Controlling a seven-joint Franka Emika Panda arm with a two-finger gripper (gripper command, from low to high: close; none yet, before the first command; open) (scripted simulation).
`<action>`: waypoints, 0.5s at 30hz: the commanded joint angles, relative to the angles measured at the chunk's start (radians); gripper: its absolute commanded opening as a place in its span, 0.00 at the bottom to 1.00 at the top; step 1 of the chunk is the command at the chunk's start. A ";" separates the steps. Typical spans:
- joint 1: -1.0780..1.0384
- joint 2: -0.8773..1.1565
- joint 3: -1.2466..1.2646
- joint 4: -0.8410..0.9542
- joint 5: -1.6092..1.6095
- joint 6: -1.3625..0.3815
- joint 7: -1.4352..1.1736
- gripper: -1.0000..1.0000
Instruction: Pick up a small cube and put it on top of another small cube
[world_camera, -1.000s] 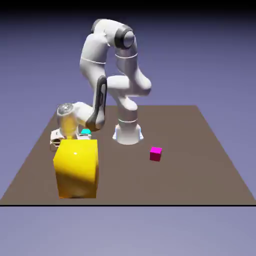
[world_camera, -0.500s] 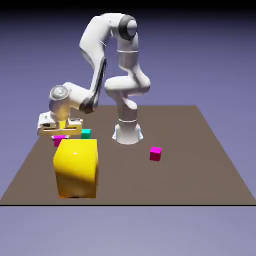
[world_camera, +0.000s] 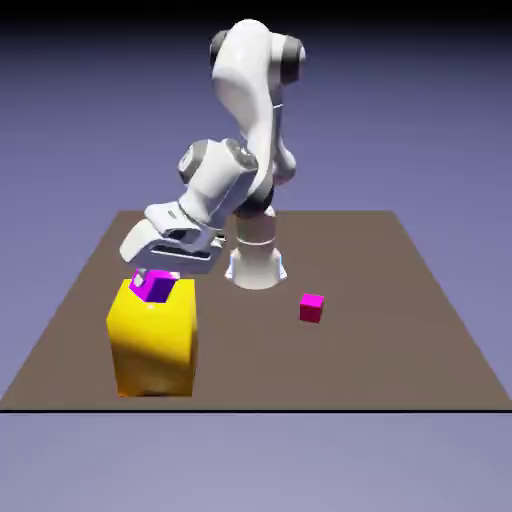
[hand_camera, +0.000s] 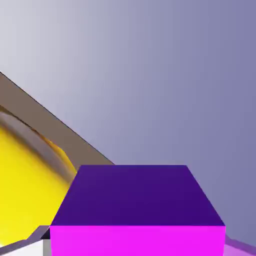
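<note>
We see the gripper tilted, its jaws closed around the purple cube; this cube appears in front of the yellow block's top; the pink-magenta cube rests on the table, toward the exterior view's right.

glossy yellow block (almost waxy), matt tabletop

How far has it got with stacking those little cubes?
About halfway, I'd say. Done: the purple cube is picked up. In hand: the gripper is shut on it, held tilted near the yellow block. Left: carrying it to the pink-magenta cube, which has nothing on top, and setting it down there.
</note>
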 joint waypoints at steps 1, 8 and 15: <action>-0.021 -0.015 0.036 -0.025 0.027 0.003 0.019 0.00; -0.130 -0.116 0.290 -0.196 0.239 0.024 0.134 0.00; -0.238 -0.218 0.543 -0.368 0.451 0.044 0.250 0.00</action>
